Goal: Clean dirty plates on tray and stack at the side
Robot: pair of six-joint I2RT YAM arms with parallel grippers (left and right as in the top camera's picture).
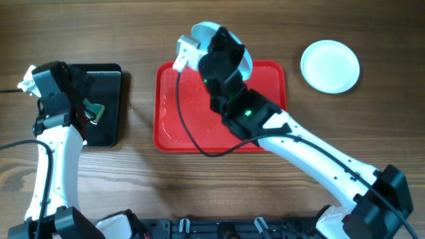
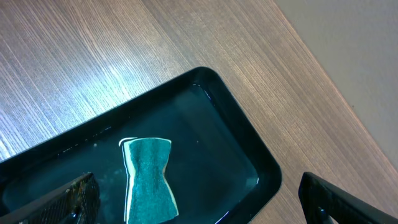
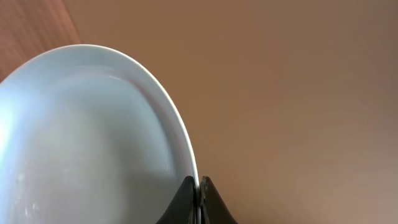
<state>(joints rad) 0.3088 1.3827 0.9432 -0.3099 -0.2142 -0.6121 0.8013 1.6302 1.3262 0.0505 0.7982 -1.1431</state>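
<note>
**A:** Where does the red tray [image 1: 174,126] sit?

**B:** Flat on the table [image 1: 133,179], about midway between the left and right edges and closer to the far edge. Its floor glistens with wet streaks.

**A:** And the plates?

**B:** I can make out two. The held plate [image 3: 93,143] is pale with a faint blue cast. It is lifted off the tray and hangs over the tray's far rim, tipped steeply. The white plate [image 1: 330,66] lies flat on the wood toward the far right corner, well apart from the tray. Whether another plate lies under it, I cannot tell.

**A:** What has the lifted one?

**B:** The right gripper [image 3: 198,193]. The wrist view shows its fingers [image 3: 212,206] pressed narrow against the rim, one on each face, with only the plate's edge between them. That arm reaches in from the near right corner and covers much of the plate from above.

**A:** The other arm?

**B:** The left gripper [image 2: 196,183] hovers over the black tray [image 2: 249,149], which lies near the left edge. Its fingers [image 2: 78,199] are spread wide and hold nothing. Between and below them a teal sponge [image 2: 148,180] lies on the black tray's wet floor.
</note>
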